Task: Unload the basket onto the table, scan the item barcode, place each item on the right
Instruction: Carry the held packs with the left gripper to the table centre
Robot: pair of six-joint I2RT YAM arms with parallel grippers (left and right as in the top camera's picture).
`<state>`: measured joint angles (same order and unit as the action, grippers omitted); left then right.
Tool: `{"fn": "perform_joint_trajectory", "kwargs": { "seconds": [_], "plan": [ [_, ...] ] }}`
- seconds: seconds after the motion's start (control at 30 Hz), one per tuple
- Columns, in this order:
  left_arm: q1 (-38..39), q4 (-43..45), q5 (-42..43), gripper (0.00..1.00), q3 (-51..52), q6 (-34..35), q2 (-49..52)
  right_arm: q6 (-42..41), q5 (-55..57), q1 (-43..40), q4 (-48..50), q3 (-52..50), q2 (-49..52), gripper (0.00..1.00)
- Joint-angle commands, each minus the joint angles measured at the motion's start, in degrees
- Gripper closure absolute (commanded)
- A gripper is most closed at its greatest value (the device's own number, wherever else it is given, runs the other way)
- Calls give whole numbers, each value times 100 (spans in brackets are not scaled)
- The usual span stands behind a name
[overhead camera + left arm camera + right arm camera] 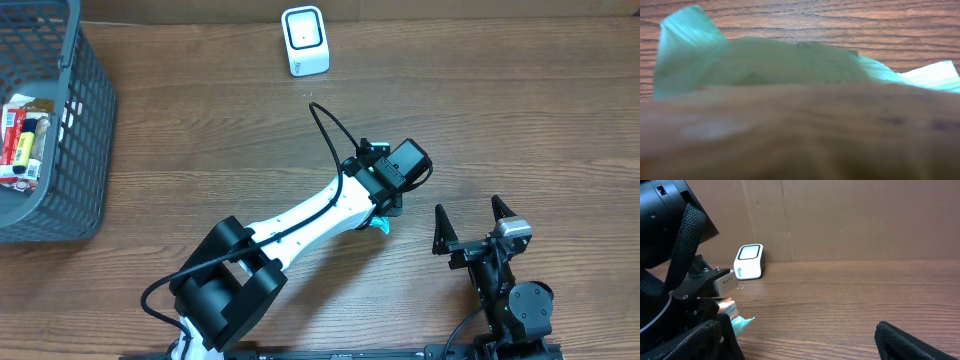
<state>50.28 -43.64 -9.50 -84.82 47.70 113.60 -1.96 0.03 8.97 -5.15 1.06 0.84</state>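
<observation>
The item (pixel 382 226) is a small packet with a teal crimped end and an orange and white face (pixel 728 308). My left gripper (pixel 384 210) is right over it and shut on it, near the middle of the table. In the left wrist view the packet's teal wrapper (pixel 765 62) shows in a band across the middle, with a blurred brown mass below hiding the fingers. The white barcode scanner (pixel 304 41) stands at the far edge, well beyond the packet, and shows in the right wrist view as the scanner (pixel 749 261). My right gripper (pixel 470 225) stands open and empty to the right of the packet.
A grey plastic basket (pixel 88 120) with several packets inside stands at the far left. A cardboard wall (pixel 850 220) runs behind the scanner. The left arm's black cable (pixel 335 130) loops above the table.
</observation>
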Motion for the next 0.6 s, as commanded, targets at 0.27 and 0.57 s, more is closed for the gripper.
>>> {"fn": "perform_joint_trajectory", "kwargs": {
  "seconds": [0.27, 0.57],
  "plan": [
    [0, 57, 166, 16, -74, -96, -46, -46, 33, -37, 35, -61, -68, 0],
    [-11, -411, -66, 0, -647, -750, -214, -46, 33, -37, 35, -61, -68, 0]
  ]
}}
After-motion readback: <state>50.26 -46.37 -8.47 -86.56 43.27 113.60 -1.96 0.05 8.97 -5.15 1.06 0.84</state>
